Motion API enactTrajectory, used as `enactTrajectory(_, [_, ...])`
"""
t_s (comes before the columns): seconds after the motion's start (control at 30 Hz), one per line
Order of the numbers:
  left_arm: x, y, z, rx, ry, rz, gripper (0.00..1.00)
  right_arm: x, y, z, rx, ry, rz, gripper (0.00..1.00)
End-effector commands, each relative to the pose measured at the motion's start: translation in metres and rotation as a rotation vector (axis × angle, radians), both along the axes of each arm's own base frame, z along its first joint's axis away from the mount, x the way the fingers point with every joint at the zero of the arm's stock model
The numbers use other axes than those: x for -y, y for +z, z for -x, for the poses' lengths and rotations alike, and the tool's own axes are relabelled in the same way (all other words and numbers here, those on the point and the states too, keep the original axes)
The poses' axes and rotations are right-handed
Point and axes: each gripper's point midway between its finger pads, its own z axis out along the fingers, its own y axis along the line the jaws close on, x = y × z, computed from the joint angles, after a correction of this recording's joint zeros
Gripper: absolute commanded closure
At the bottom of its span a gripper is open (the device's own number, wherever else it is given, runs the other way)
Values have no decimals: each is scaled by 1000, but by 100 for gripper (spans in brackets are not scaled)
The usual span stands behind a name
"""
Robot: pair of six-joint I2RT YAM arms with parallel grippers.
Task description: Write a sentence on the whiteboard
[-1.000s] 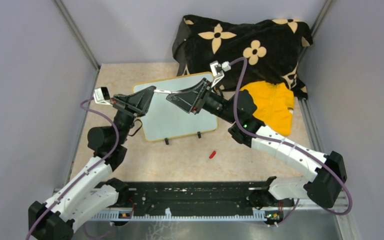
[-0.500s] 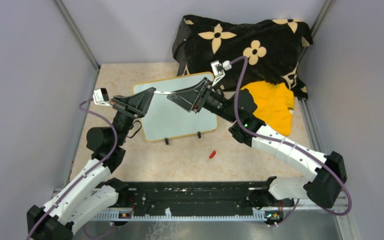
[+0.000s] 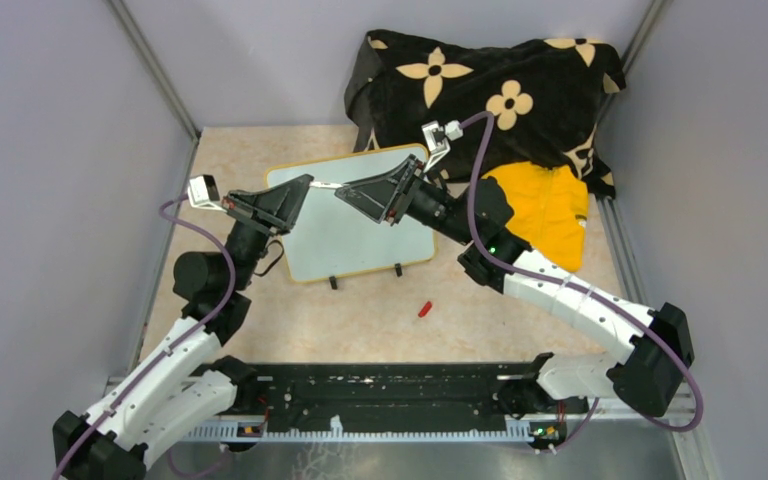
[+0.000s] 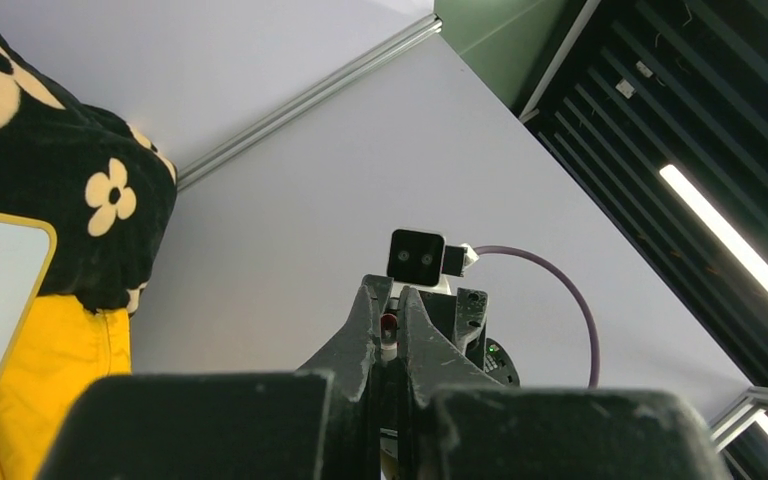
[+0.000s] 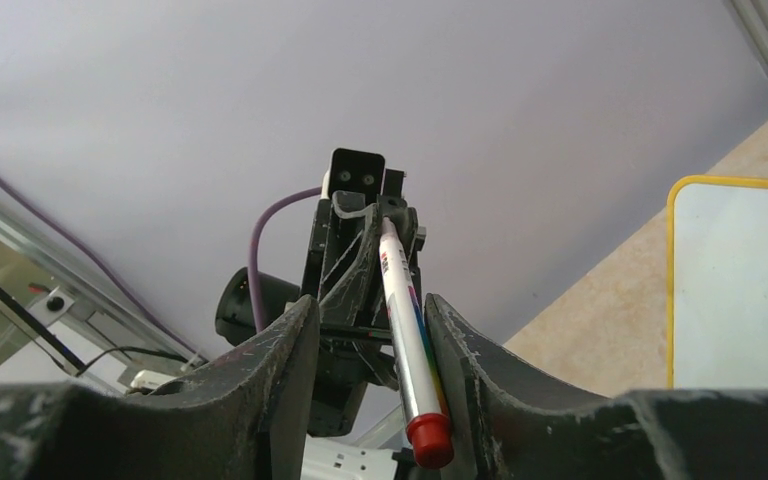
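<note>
Seen from above, a yellow-framed whiteboard (image 3: 360,235) lies flat on the counter (image 3: 290,320), its two black feet toward the arms. Both grippers hang high above the board's far left part, tip to tip, with a slim marker (image 5: 407,340) bridging them. The left gripper (image 3: 305,185) is clamped tight on one end of the marker. The right gripper (image 3: 343,193) stands partly open around the other, red end: the marker rests along one finger (image 5: 460,370), with a clear gap to the other finger. In the right wrist view, a corner of the board shows to the right of the fingers. A small red cap (image 3: 424,308) lies on the counter just in front of the board. A black flowered blanket (image 3: 490,90) and a yellow cloth (image 3: 545,205) lie behind and to the right.
</note>
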Motion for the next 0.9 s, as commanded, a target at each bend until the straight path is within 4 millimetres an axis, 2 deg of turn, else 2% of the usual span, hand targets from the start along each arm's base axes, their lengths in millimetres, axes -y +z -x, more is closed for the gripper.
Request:
enactTrajectory(0.0, [0, 11, 5, 26, 5, -17, 100, 13, 35, 4, 52, -20, -73, 56])
enactTrajectory(0.37, [2, 12, 6, 27, -12, -20, 100, 18, 27, -1, 37, -37, -50, 53])
enactTrajectory(0.53, [7, 11, 5, 27, -33, -27, 100, 17, 28, 2, 44, -18, -53, 61])
enactTrajectory(0.87, [14, 8, 3, 21, -62, -44, 100, 14, 27, 3, 43, -3, -50, 65])
